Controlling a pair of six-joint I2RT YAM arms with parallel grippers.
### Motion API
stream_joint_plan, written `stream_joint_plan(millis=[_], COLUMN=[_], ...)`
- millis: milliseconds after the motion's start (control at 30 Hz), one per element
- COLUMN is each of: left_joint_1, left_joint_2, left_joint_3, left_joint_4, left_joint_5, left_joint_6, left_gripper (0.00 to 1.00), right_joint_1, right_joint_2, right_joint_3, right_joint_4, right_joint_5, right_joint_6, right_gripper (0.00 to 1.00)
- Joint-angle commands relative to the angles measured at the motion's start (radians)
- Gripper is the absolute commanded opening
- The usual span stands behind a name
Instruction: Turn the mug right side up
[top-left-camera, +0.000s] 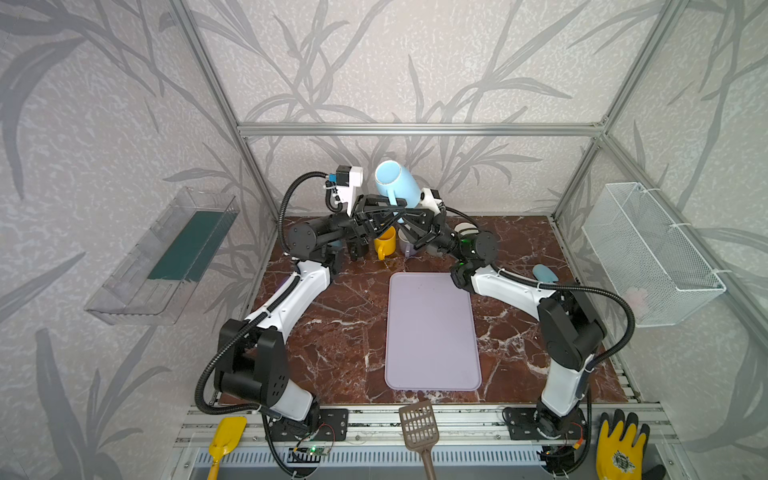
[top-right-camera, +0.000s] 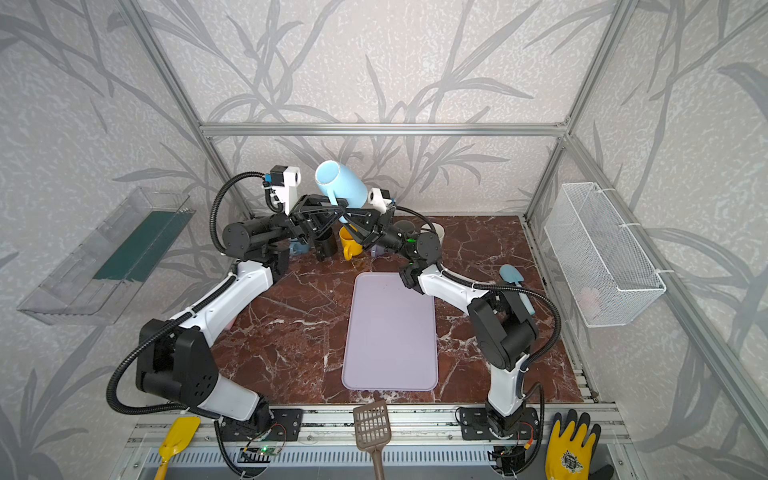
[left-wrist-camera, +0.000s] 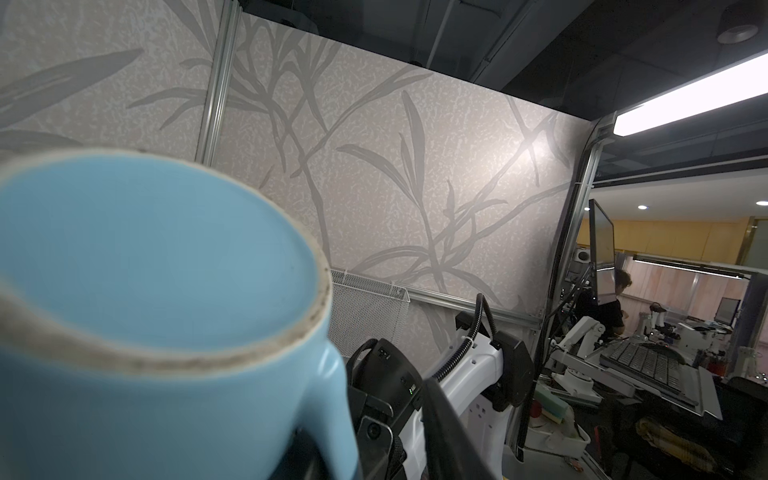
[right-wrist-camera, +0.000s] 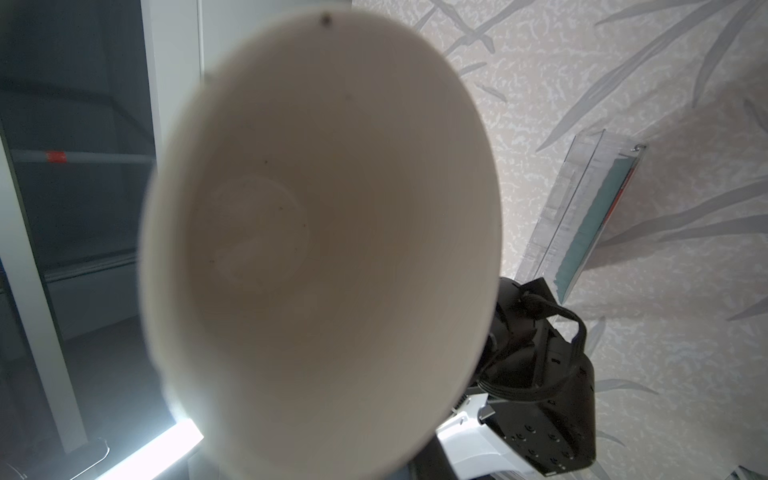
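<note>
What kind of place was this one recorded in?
Probably a robot lab's test cell: an aluminium-framed booth with leaf-patterned wallpaper panels, and beyond it, in the left wrist view, a desk monitor and another white robot arm.

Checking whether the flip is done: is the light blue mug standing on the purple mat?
No, the light blue mug is tilted in mid-air at the back, well clear of the purple mat.

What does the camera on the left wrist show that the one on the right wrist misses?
Only the left wrist view: the blue mug from outside, with its blue base and its handle, a wire basket on the wall, and an office beyond the frame. Only the right wrist view: the mug's white inside, and a clear wall bin. Both: the same mug, very close, and the leaf-patterned wall.
</note>
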Motion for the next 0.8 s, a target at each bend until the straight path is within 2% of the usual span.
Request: stream_joint_plan(millis=[0, 200, 433, 567, 767], left_joint_1=[-0.016, -0.001, 0.017, 0.02, 0.018], left_joint_2=[0.0, 0.014, 0.017, -0.001, -0.071], left_joint_3=[0.0, -0.021, -0.073, -0.096, -0.127], left_joint_4=[0.081, 0.039, -0.058, -0.17, -0.513], left_joint_5=[0.053, 0.045, 0.007, -0.021, -0.091], left_joint_6=[-0.034, -0.035, 0.035, 0.117, 0.345], left_gripper=[0.36, 0.36, 0.31, 0.3, 0.28], right_joint_1=[0.0, -0.017, -0.031, -0.04, -0.044], right_joint_2=[0.024, 0.008, -0.057, -0.104, -0.184], right_joint_3=[-0.001, -0.046, -0.114, -0.159, -0.216], right_joint_4=[-0.028, -0.053, -0.148, -0.215, -0.319], right_joint_5=[0.023, 0.021, 0.004, 0.004, 0.018], right_joint_6=[-0.047, -0.137, -0.284, -0.378, -0.528], right_gripper=[0.0, 0.0, 0.0, 0.0, 0.0])
